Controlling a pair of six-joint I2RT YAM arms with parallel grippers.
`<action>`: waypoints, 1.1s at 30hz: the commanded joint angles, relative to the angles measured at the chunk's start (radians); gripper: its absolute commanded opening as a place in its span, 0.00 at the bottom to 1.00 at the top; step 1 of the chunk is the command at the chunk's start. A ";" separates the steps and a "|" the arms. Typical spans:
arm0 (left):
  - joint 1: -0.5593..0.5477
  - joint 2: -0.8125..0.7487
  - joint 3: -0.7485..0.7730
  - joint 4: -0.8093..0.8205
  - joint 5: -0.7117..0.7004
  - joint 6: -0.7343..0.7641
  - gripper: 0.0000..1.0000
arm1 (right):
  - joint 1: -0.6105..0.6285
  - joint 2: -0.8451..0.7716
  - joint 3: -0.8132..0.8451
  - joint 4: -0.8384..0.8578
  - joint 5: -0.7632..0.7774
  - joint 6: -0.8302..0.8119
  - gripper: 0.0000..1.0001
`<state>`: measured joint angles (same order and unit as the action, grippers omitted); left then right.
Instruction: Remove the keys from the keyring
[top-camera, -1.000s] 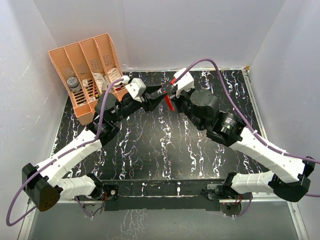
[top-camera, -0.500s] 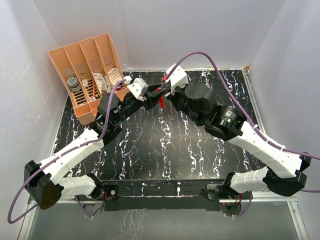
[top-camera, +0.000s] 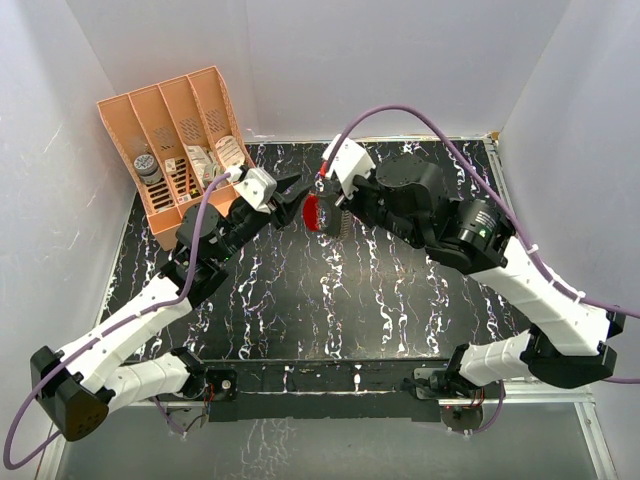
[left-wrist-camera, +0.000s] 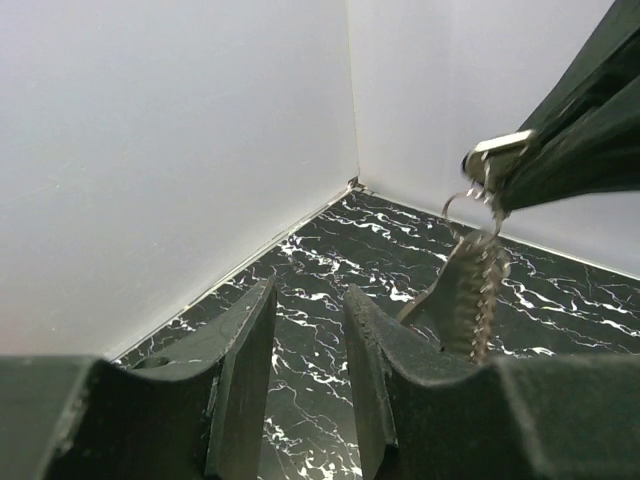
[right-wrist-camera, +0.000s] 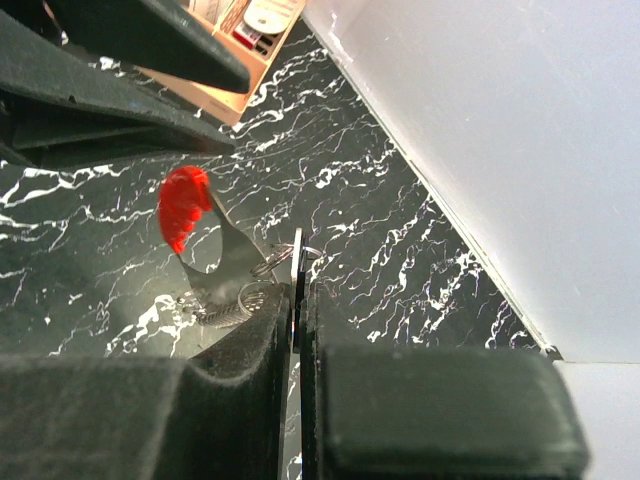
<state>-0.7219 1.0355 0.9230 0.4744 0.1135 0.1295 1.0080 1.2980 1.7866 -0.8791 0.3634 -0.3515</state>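
My right gripper is shut on a thin silver key, seen edge-on between its pads in the right wrist view. From the key, thin metal rings hang the keyring's red oval tag, held above the table; its silvery end and a small coiled chain show beside the tag. My left gripper is open and empty, just left of the tag and apart from it. In the left wrist view its jaws frame bare table, with the hanging keyring off to the right.
A peach organiser with small items stands at the back left, close behind the left arm. White walls enclose the black marbled table on three sides.
The right gripper has swung the keyring left and nearer; the red tag now shows its face. The left gripper has drawn back to the left, off the tag.
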 joint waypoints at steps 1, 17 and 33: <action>0.004 -0.031 0.017 0.010 0.045 -0.028 0.33 | 0.006 0.036 0.039 -0.074 -0.062 -0.039 0.00; 0.004 -0.031 0.063 -0.076 0.325 -0.047 0.36 | 0.006 -0.099 -0.081 0.080 -0.217 -0.149 0.00; 0.004 -0.059 0.006 0.041 0.468 -0.158 0.33 | 0.006 -0.106 -0.130 0.127 -0.202 -0.129 0.00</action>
<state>-0.7219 1.0180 0.9340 0.4263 0.5278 0.0208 1.0088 1.2095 1.6623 -0.8524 0.1577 -0.4801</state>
